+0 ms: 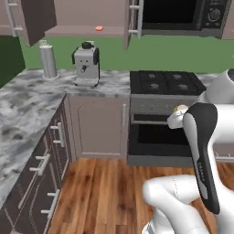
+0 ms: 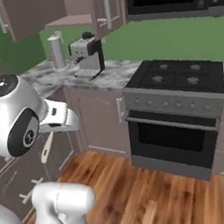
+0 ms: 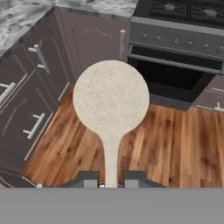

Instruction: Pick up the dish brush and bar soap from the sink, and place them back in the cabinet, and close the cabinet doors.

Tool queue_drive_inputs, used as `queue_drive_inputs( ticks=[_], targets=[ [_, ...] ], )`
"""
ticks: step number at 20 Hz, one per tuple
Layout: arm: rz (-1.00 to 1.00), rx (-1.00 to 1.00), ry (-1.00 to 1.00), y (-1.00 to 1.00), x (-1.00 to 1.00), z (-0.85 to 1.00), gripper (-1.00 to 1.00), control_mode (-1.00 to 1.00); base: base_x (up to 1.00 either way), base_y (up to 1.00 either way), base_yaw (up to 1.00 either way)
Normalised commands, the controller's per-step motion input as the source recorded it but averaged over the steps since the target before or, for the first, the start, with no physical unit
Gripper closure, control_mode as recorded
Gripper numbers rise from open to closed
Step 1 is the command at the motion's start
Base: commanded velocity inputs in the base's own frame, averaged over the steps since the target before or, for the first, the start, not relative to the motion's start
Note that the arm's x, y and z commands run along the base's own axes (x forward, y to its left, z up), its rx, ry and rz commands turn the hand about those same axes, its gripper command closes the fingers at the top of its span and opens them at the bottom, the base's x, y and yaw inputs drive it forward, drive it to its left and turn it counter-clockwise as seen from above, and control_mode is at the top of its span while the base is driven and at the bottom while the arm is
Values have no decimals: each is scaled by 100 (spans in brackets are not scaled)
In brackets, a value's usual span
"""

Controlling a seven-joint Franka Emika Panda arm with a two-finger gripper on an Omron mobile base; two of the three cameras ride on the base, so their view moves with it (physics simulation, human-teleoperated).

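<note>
My gripper (image 3: 110, 183) is shut on the thin handle of the pale cream dish brush (image 3: 110, 100), whose round head points away from the hand, above the wooden floor. From the right base view the brush (image 2: 46, 147) hangs below the gripper (image 2: 52, 133), in front of the lower drawers. The cabinet (image 1: 87, 31) stands open on the wall, its doors (image 1: 39, 18) swung outward. The orange-red bar soap (image 1: 99, 28) lies on its shelf. The sink is out of view.
A grey coffee machine (image 1: 86, 64) and a steel canister (image 1: 47, 59) stand on the marble counter (image 1: 27, 103) below the cabinet. The stove and oven (image 1: 162, 114) are to the right, with a microwave (image 1: 183, 13) above. Dark drawers (image 3: 26, 100) line the left.
</note>
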Motion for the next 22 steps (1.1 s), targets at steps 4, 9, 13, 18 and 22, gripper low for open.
queue_drive_inputs(
  ticks=[4,9,13,18,22],
  targets=[
    [0,0,0,0,0,0,100,100,-14,-77,-45],
    [0,0,0,0,0,0,100,100,-3,-70,-23],
    [0,0,0,0,0,0,100,100,43,-47,-4],
    [0,0,0,0,0,0,100,100,71,-28,-3],
    [0,0,0,0,0,0,100,100,82,-11,-7]
  ],
)
